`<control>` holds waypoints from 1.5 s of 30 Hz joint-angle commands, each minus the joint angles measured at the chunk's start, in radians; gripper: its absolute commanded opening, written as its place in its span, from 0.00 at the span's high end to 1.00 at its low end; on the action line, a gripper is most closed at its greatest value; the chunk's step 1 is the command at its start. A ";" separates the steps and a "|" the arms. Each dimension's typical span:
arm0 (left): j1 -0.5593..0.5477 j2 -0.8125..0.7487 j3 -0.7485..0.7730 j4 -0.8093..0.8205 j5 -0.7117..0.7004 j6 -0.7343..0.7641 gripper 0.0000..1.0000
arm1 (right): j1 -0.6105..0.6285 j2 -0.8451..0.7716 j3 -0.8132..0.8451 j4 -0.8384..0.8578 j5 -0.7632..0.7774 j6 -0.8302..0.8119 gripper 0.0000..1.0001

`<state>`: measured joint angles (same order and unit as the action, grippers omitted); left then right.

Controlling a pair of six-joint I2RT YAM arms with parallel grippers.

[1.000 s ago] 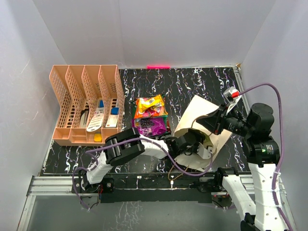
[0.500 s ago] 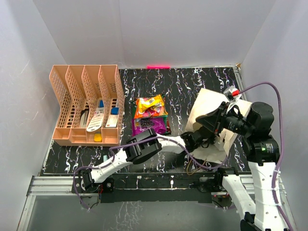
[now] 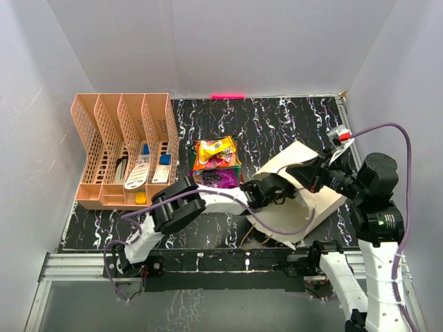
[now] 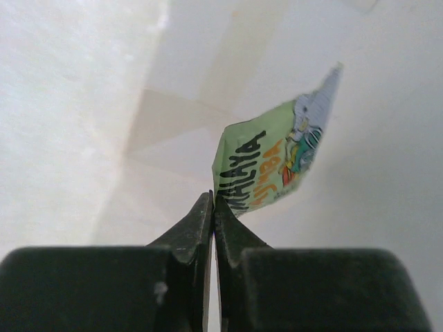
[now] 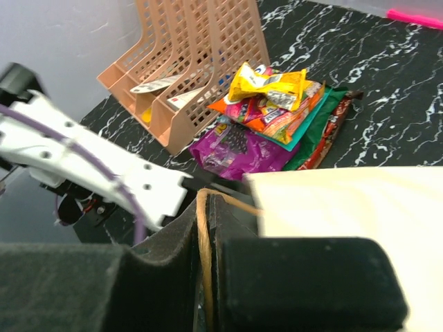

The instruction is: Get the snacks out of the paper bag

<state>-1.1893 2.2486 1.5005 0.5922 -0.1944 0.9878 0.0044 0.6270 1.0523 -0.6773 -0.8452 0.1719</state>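
From above, the paper bag (image 3: pixel 324 200) is lying tilted on the black marbled bench (image 3: pixel 277 124), right of centre. The left arm (image 3: pixel 208 200) is reaching across into its mouth, with its tip lost inside, and the right arm (image 3: pixel 377 200) is leaning in over the bag's upper edge. A pile of snacks (image 3: pixel 217 162) is sitting on the bench between the bag and the peach file rack (image 3: pixel 124 149).

The left wrist camera is showing what the overhead view hides. Inside the cream walls, the left gripper (image 4: pixel 212 207) is pinching tight on the lower corner of a light green packet (image 4: pixel 270 166), which is standing up tilted from the fingertips.

The right wrist camera is showing the right gripper (image 5: pixel 205 207) clenching the bag's thin brown cord handle (image 5: pixel 232 200), with the bag's cream panel just to its right. Beyond, the pile is showing more clearly: a yellow-orange packet (image 5: pixel 266 83) on top, a purple packet (image 5: pixel 232 149) nearest, and a dark green packet (image 5: pixel 315 121) underneath.
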 commanded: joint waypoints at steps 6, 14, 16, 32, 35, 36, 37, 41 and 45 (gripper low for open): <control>-0.072 -0.318 -0.315 0.015 0.067 -0.126 1.00 | -0.001 -0.012 0.005 0.103 0.150 0.062 0.92; -0.137 -0.424 -0.419 -0.103 -0.045 -0.234 1.00 | -0.001 -0.014 0.007 0.088 0.181 0.037 0.92; -0.142 -0.442 -0.423 -0.120 -0.103 -0.304 1.00 | -0.001 -0.011 -0.001 0.072 0.187 0.011 0.92; -0.148 -0.614 -0.507 -0.231 -0.206 -0.419 1.00 | -0.001 -0.187 -0.084 0.121 0.455 -0.043 0.92; -0.177 -0.693 -0.508 -0.303 -0.190 -0.461 1.00 | -0.001 -0.193 -0.097 0.140 0.531 -0.018 0.92; -0.188 -0.725 -0.505 -0.335 -0.175 -0.481 1.00 | -0.001 -0.185 -0.102 0.146 0.566 -0.003 0.92; -0.199 -0.762 -0.499 -0.373 -0.156 -0.506 1.00 | -0.001 -0.173 -0.107 0.151 0.605 0.011 0.92; -0.207 -0.921 -0.467 -0.527 -0.099 -0.645 1.00 | -0.001 -0.129 -0.144 0.197 0.731 0.030 0.92; -0.205 -1.032 -0.384 -0.706 -0.166 -0.694 1.00 | -0.002 -0.101 -0.168 0.251 0.813 -0.008 0.92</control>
<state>-1.4010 1.3319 1.0145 0.0685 -0.3168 0.3946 0.0044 0.4965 0.9005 -0.5423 -0.1761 0.1814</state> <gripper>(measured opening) 0.008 0.077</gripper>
